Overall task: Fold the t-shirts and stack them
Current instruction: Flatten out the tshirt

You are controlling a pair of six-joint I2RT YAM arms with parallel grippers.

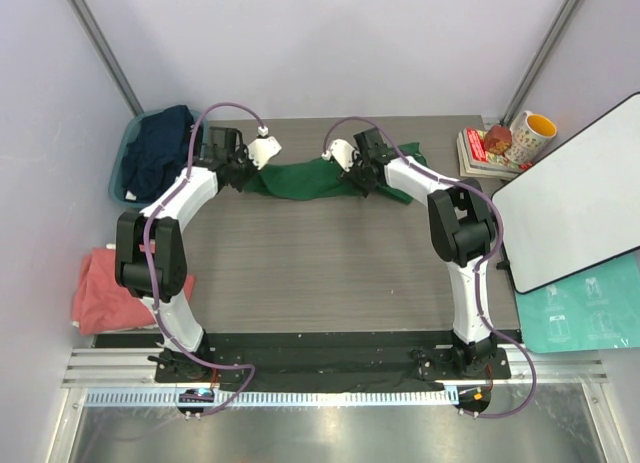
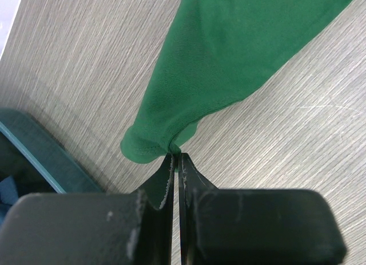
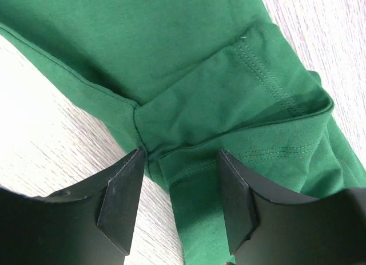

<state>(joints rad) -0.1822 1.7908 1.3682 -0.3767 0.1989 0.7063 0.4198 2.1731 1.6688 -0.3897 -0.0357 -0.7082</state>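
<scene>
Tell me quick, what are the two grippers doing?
Left gripper: closed, pinching the green t-shirt by its edge.
Right gripper: open, around a fold of it.

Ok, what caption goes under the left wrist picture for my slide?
The left gripper pinches the edge of the dark green t-shirt on the wooden table, beside a teal tub.

The dark green t-shirt [image 1: 305,178] lies pulled into a long, narrow band across the surface [image 1: 320,273] at 12 o'clock; its left hem corner is pinched in the left tool [image 2: 176,161]; its right end bunches in stitched folds; the navy t-shirt [image 1: 160,148] sits crumpled in a teal tub [image 1: 118,183] at 10 o'clock; the salmon-pink t-shirt [image 1: 105,288] lies rumpled at 8 o'clock, by the surface's left edge.
</scene>
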